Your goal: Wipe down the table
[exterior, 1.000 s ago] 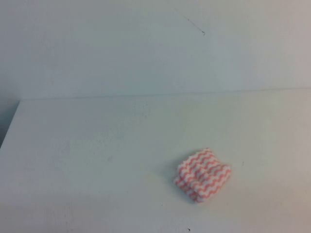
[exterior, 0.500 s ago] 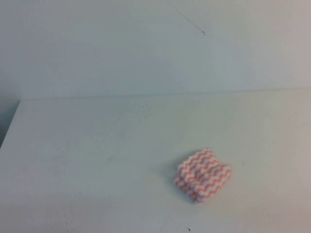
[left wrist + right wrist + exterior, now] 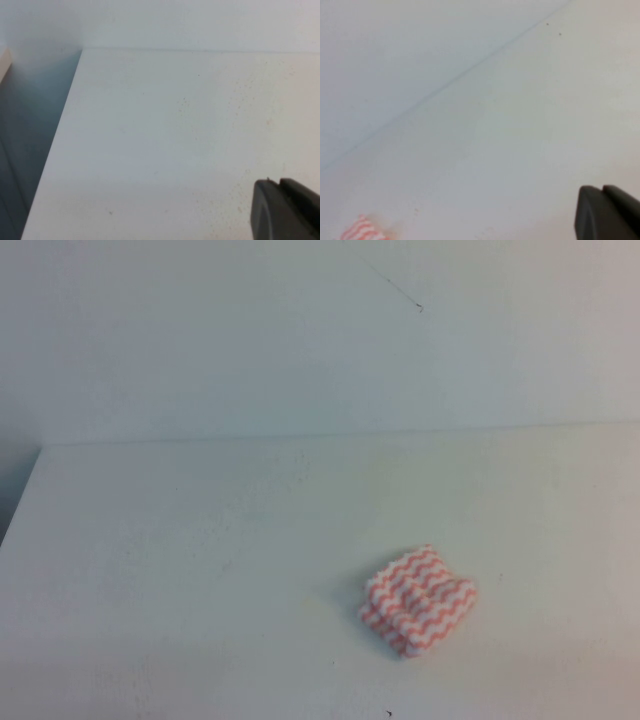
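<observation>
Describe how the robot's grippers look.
Neither arm shows in the high view. The left gripper, over the table, is matte black with two blocky, round-cornered fingers meeting at a thin seam. The right gripper, over the table too, looks the same. No cables or markings visible.

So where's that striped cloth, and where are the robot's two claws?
striped cloth (image 3: 417, 600): high view, centre of its folded top.
left claw (image 3: 279, 184): left wrist view, where its shut fingertips meet, over bare table (image 3: 150, 125).
right claw (image 3: 602, 190): right wrist view, where its shut fingertips meet, apart from the striped cloth.
</observation>
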Robot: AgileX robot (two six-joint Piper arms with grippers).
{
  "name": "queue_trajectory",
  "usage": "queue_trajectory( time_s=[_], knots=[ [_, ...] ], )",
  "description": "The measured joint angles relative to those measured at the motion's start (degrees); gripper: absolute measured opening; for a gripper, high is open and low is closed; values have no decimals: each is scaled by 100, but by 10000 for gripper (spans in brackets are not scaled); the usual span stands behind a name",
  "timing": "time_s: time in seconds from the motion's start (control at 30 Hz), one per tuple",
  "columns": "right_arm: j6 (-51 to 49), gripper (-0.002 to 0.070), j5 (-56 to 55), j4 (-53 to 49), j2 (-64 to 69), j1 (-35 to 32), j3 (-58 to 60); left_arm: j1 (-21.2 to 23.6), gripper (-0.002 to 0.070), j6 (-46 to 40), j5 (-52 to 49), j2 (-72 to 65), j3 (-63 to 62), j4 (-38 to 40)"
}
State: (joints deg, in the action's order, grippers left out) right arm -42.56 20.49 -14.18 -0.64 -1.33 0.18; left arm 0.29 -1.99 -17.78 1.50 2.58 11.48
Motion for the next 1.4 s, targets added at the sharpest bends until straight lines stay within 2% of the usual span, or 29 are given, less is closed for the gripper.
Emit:
queue_trajectory(
  time_s=[0.13,0.33,0.47,1.4],
  knots=[
    [255,-2,-320,119,0,0,0,0,1,0,0,0,0,0],
    [2763,-3,-314,728,0,0,0,0,1,0,0,0,0,0],
    [3550,-3,-336,767,0,-27,0,0,1,0,0,0,0,0],
    [3748,-3,-336,672,0,-184,0,0,0,0,0,0,0,0]
  ],
)
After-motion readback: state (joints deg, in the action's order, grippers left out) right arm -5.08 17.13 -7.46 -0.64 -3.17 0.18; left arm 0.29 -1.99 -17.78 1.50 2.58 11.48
